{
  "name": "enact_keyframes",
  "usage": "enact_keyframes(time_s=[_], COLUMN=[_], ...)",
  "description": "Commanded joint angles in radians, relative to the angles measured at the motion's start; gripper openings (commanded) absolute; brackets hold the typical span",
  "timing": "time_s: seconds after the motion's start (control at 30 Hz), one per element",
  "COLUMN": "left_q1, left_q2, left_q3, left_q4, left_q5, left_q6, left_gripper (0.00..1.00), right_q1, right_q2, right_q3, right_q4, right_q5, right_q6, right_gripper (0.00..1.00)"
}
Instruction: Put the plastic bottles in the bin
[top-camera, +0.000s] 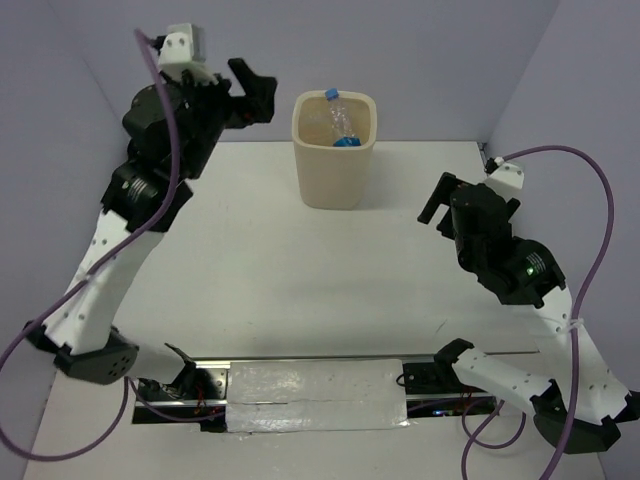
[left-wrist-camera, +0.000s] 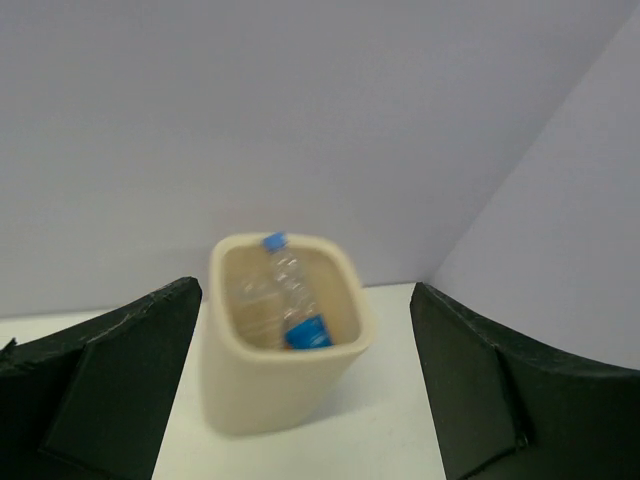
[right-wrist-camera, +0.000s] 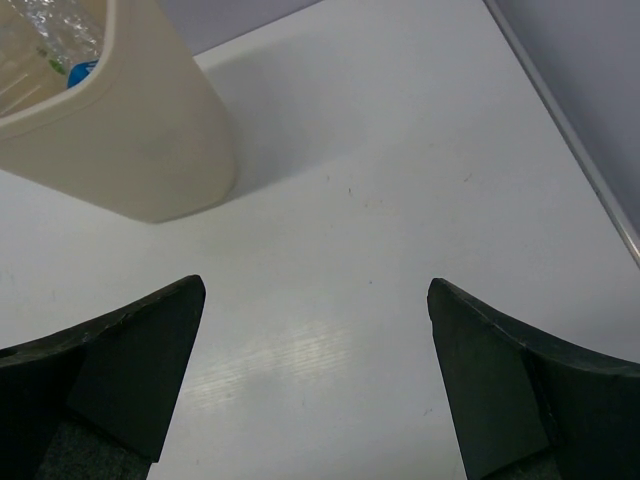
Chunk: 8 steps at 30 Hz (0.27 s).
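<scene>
The cream bin (top-camera: 334, 160) stands at the back middle of the table. A clear bottle with blue cap and label (top-camera: 342, 124) leans inside it, cap up. It also shows in the left wrist view (left-wrist-camera: 290, 292) inside the bin (left-wrist-camera: 270, 385). More clear plastic shows in the bin in the right wrist view (right-wrist-camera: 45, 30). My left gripper (top-camera: 255, 95) is open and empty, raised left of the bin's mouth. My right gripper (top-camera: 437, 200) is open and empty above the table, right of the bin (right-wrist-camera: 140, 150). No other bottle is in view on the table.
Pale walls close the back and both sides. A metal rail with a white plate (top-camera: 315, 392) lies along the near edge between the arm bases. The table's right edge (right-wrist-camera: 570, 130) shows in the right wrist view.
</scene>
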<state>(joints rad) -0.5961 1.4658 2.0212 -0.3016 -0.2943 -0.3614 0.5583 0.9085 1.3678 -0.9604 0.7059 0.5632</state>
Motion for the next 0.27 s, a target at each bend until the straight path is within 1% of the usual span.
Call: enact_keyframes(time_s=[0.0,0.03,0.1,0.13,0.23], left_q1=[0.007,0.009,0.010,0.012,0.013], left_q2=[-0.077,-0.149,-0.223,-0.290,-0.393], left_q3=[-0.186,-0.279,-0.369,-0.450,-0.563], left_q4=[-0.172,-0.183,-0.195,-0.195,-0.197], left_q5=[-0.166,-0.183,-0.232,-0.244,-0.305], left_q6=[0.053,0.055,0.052,0.050,0.026], left_gripper=[0.99,0.99,1.00,0.99,0.99], right_q1=[0.000,0.002,-0.001,-0.001,0.000], right_q2=[-0.019,-0.025,-0.039,-0.040,-0.022], right_q3=[-0.033,-0.042,-0.061,-0.074,-0.079], right_q4=[0.020,0.040,0.052,0.060,0.045], right_q5=[0.061,0.057,0.052,0.043,0.043], right_q6=[0.004,0.003,0.007,0.009,0.029], right_gripper=[1.00,1.00,1.00,1.00,1.00])
